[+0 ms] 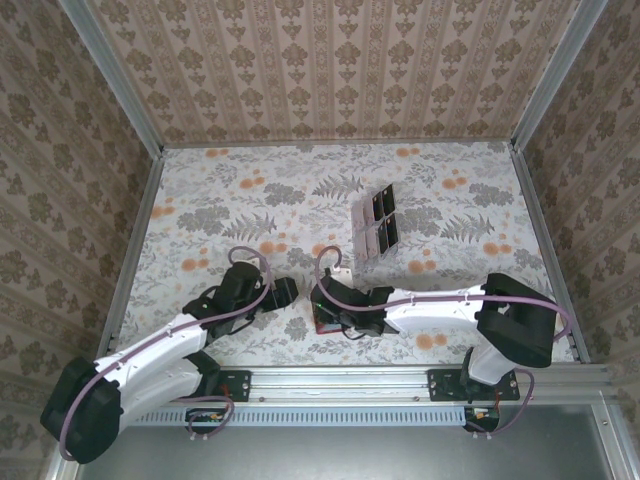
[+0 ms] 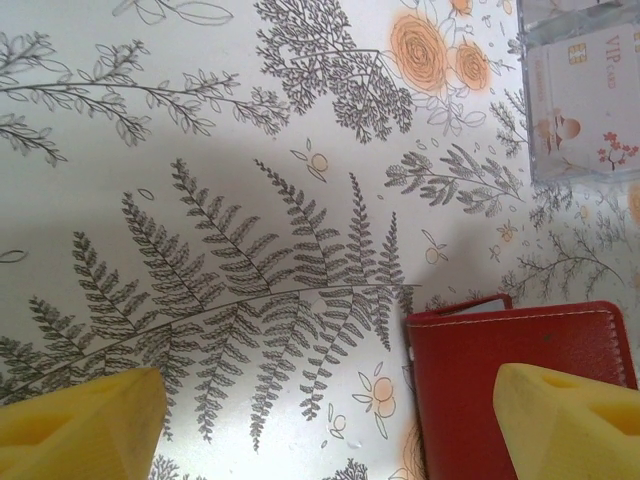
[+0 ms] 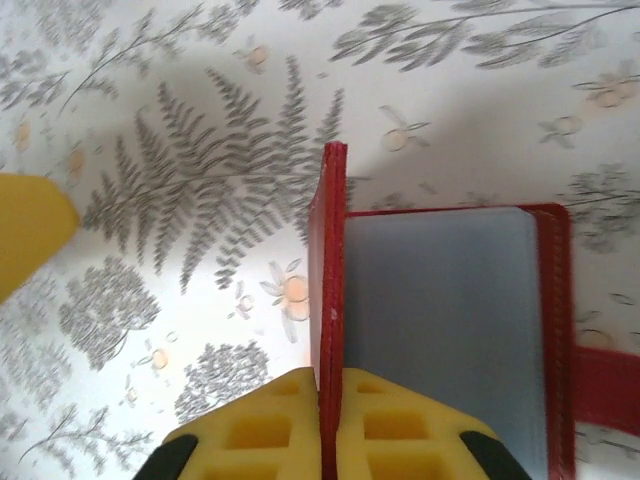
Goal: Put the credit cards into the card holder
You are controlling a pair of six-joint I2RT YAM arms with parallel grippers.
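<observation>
The red card holder (image 3: 555, 300) lies open on the flowered table, its pale grey-blue inside facing up. One red flap (image 3: 328, 250) stands upright, edge-on, and my right gripper (image 3: 328, 375) is shut on it. My left gripper (image 2: 325, 430) is open just left of the holder (image 2: 500, 370); its right finger (image 2: 570, 420) hangs over the red cover and nothing is between the fingers. In the top view both grippers meet at the holder (image 1: 322, 322) near the front edge. Several dark credit cards (image 1: 377, 225) stand in a clear rack further back.
The clear rack (image 2: 585, 90) with a pale printed card sits beyond the holder to the right. The holder's snap tab (image 3: 605, 390) sticks out on the right. Metal rails (image 1: 130, 250) and patterned walls bound the table.
</observation>
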